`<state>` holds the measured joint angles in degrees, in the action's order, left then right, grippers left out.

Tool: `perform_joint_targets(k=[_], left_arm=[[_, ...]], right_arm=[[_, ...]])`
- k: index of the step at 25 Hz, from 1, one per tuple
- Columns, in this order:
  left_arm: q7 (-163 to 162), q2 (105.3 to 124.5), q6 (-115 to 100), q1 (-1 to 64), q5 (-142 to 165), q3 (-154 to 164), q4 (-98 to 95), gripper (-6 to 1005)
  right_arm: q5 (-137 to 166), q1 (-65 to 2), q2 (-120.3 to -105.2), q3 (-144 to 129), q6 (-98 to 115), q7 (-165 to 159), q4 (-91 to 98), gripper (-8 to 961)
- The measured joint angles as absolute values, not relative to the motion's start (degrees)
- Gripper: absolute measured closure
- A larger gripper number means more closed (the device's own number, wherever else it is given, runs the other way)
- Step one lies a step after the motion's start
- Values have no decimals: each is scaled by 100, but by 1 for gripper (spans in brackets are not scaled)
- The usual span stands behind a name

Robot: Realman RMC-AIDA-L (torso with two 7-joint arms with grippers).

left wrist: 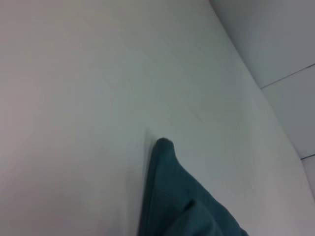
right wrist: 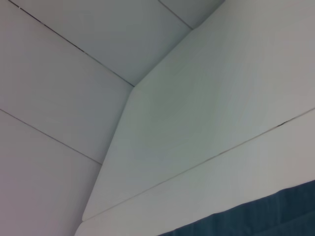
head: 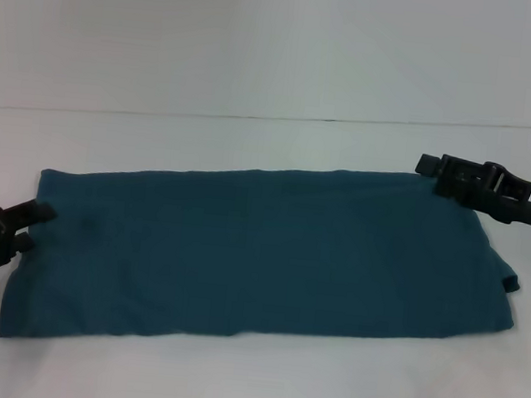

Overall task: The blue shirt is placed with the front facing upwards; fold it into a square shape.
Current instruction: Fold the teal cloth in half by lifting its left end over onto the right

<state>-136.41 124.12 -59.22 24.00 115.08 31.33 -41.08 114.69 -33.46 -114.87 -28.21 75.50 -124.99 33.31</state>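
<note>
A: The shirt point(head: 260, 260) lies flat on the white counter point(head: 260, 57), already a long band with only plain teal showing, no lettering in sight. Its long axis runs side to side across the robot's front.

B: And an arm at each short end. The left pincer point(head: 40, 217) sits low at the left edge, its tips touching or just over the cloth near the far-left corner. The right pincer point(head: 430, 166) is at the far-right corner, held well above the edge there.

A: Spread or pressed together?

B: The left one is spread; the head view shows its jaws apart. Cannot tell for the right one, which is a dark shape only there, and neither wrist view shows any fingers. The left wrist view catches just a pointed corner of the shirt point(left wrist: 170, 196) on the counter point(left wrist: 74, 98); the right wrist view shows a strip of cloth edge point(right wrist: 256, 219) and bare counter point(right wrist: 211, 123).

A: So what does the next move turn on?

B: That long axis. The band is wider than deep, so a square looks to need one short end carried over toward the other. Each arm is nearest its own end, the cloth lying inward from both. Either could lead; a sagging far edge is the likely risk.
</note>
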Motion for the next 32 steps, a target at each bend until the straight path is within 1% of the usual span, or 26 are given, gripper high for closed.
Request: perform_joint_targets(k=[7,16,23,25,27,29,32], left_arm=[[-13635,12434,-6088,2293,11458,3098,-3996,336],[-13575,12397,-5941,2375,11571,3121,-3782,328],[-13571,12379,-6259,2329,11498,3045,-4271,321],[-13611,12296,-6494,2336,11613,3017,-4408,319],[-13634,12149,-6818,2389,11859,3010,-4460,318],[-13644,12051,-7025,2468,12146,2986,-4507,316],[-13646,11985,-7107,2592,12639,2953,-4594,313]], right_arm=[[11469,-3331,-11481,-2821,7550,-12523,3331,249],[11461,-3329,-11478,-2821,7544,-12524,3330,249],[11460,-3329,-11478,-2821,7545,-12524,3331,249],[11460,-3329,-11478,-2821,7546,-12524,3331,249],[11460,-3330,-11474,-2821,7548,-12523,3331,249],[11460,-3327,-11470,-2821,7550,-12512,3330,249],[11461,-3321,-11468,-2821,7546,-12497,3331,249]])
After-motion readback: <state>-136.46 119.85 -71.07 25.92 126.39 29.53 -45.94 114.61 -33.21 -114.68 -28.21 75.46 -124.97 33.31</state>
